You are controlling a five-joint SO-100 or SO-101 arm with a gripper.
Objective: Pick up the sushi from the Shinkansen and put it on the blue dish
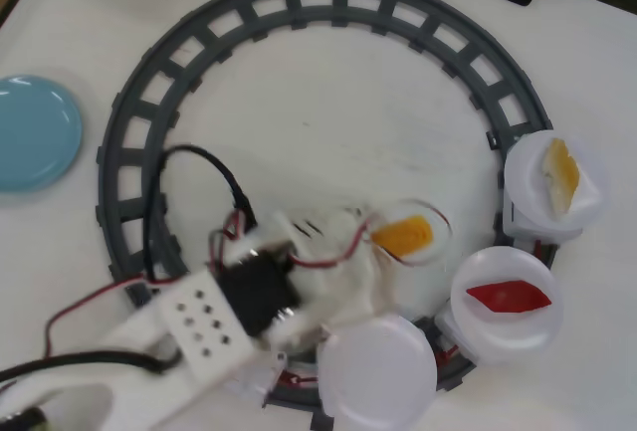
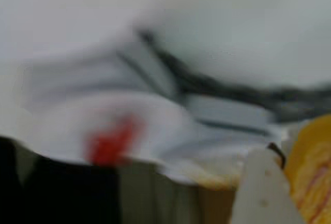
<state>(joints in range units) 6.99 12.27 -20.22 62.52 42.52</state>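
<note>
In the overhead view my gripper [image 1: 406, 234] is shut on the sushi [image 1: 402, 236], an orange-yellow ridged piece held inside the track ring, just left of the train's cars. The Shinkansen [image 1: 518, 207] shows as three cars with round white plates along the lower right of the track; its nose is hidden. The nearest plate [image 1: 378, 371] is bare. The blue dish [image 1: 32, 132] lies far left, outside the ring. The wrist view is blurred: the sushi [image 2: 310, 172] fills its lower right beside a white finger [image 2: 261, 193].
A grey circular track [image 1: 299, 3] rings the middle of the white table. A red pointed piece [image 1: 508, 297] lies on the middle plate and a pale orange-and-white piece [image 1: 560, 174] on the far one. My arm and its cables [image 1: 159, 192] cross the lower left.
</note>
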